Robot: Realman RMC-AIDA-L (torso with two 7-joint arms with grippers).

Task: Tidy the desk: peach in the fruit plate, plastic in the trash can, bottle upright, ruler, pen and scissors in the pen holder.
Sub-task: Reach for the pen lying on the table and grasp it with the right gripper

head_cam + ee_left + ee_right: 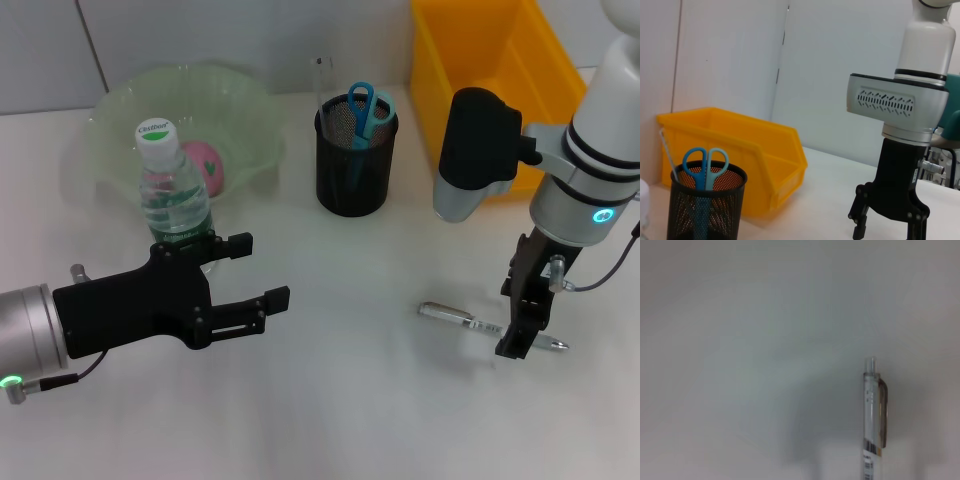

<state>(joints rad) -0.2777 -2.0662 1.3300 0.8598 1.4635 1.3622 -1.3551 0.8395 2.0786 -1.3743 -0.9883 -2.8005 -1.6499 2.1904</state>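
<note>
Bare desk (360,400) lies open along the front edge. Toward the back edge, the pen holder (355,165) stands between fruit plate (120,110) and yellow bin (500,70), leaving narrow gaps.

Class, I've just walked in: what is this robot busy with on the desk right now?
It is tidying a desk. The right pincer is down over the pen lying on the table, seemingly about to pick it up. The left pincer is open next to the upright bottle. The scissors and ruler already stand in the pen holder, and the peach sits in the fruit plate.
</note>
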